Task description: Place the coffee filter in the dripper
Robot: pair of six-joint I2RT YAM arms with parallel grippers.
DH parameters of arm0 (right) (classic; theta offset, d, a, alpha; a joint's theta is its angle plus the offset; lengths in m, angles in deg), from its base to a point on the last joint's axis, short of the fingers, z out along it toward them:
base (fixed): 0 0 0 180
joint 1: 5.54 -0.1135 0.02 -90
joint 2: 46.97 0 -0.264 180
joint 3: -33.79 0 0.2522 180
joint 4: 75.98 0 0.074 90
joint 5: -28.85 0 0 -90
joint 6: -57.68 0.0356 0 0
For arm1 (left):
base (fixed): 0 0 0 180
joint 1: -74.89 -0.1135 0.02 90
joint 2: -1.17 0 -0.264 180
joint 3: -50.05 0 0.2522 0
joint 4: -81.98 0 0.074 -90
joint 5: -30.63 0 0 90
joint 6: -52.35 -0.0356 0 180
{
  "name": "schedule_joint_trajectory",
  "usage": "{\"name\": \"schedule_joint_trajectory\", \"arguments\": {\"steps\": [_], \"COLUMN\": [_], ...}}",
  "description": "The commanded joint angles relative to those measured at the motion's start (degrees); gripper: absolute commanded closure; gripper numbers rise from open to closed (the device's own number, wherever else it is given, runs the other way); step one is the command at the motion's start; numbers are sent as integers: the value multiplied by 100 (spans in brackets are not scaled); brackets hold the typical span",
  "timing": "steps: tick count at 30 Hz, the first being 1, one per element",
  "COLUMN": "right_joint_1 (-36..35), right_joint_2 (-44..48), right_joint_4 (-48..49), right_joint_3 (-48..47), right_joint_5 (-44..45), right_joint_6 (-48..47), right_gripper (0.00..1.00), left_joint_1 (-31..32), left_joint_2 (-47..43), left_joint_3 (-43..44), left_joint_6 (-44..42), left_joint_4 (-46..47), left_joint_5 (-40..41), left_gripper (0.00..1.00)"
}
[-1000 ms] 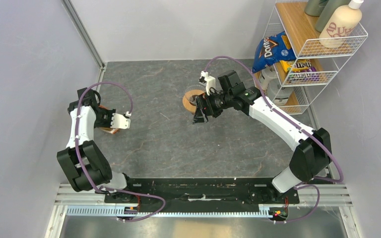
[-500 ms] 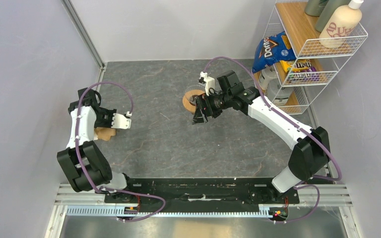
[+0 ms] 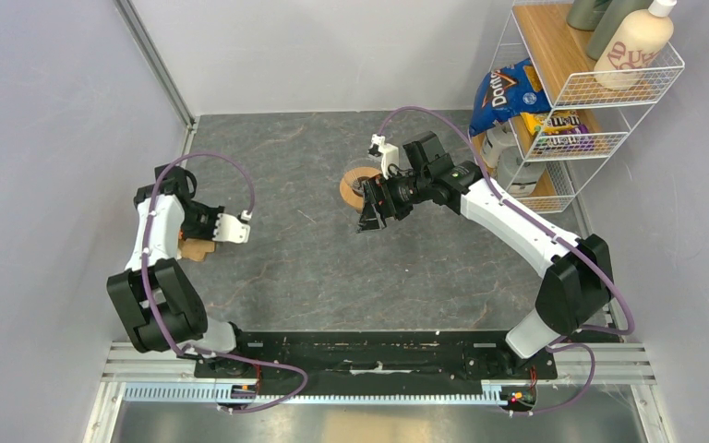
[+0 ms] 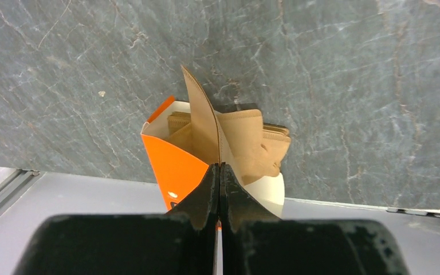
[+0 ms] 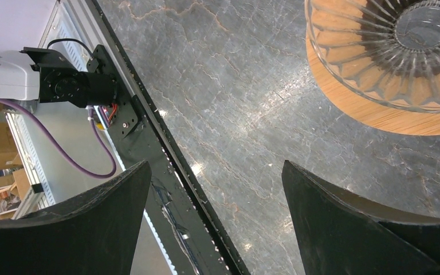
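Grey table (image 3: 332, 268), left pincer (image 4: 219, 169) pinching coffee filter (image 4: 201, 123)

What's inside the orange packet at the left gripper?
Tan filters, one coffee filter standing up, pinched by the left gripper. The fingers hide the bottom of the orange packet.

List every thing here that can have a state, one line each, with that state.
coffee filter: pinched at one edge, standing up at the packet's mouth, not yet in the dripper
left gripper: shut on the coffee filter
orange packet: open, more tan filters inside
dripper: upright on the table, no filter in it
right gripper: open, empty, beside the dripper
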Motion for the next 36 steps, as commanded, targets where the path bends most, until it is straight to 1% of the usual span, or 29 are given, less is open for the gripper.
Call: {"name": "schedule_joint_trajectory", "arguments": {"steps": [1,4,9,12,14,17,20,23,26,28,30,32,34,36], "right_joint_1": [-17,-17,-17,-35,-68,-130,-201,-230,-236,-236,-239,-233,-246,-251], "right_joint_2": [39,115,254,409,524,564,598,737,993,1282,1579,1857,2093,2239], "right_joint_4": [105,201,553,1130,1589,2227,2695,3048,3126,3117,3137,3141,3117,3051], "right_joint_3": [-66,6,130,318,490,632,634,668,721,842,1019,1193,1290,1298], "right_joint_5": [-304,-395,-445,-437,-418,-455,-471,-425,-278,-163,-128,-171,-245,-340], "right_joint_6": [-129,-291,-504,-486,-501,-457,-498,-604,-821,-1087,-1317,-1487,-1532,-1522], "right_gripper": [8,7,6,5,4,3,3,3,3,3,3,3,4,7], "left_joint_1": [29,26,29,71,236,717,1435,2333,3049,3371,3598,3809,4013,4162], "left_joint_2": [-377,-585,-1051,-1299,-1368,-1437,-1549,-1799,-1952,-2033,-2124,-2218,-2297,-2349], "left_joint_3": [360,497,506,700,988,1507,1915,2036,2161,2176,2091,1982,1866,1800], "left_joint_6": [-2390,-2293,-2384,-2289,-1948,-816,503,2009,3452,4590,5484,6036,6355,6523], "left_joint_4": [-791,-1287,-1871,-2147,-2288,-2278,-2117,-1516,-847,-309,243,634,970,1162], "left_joint_5": [-210,-294,-724,-1290,-1703,-2238,-2627,-2863,-2948,-2959,-2964,-2930,-2859,-2804], "left_gripper": [98,98,98,98,98,98,98,98,98,98,98,98,98,98]}}
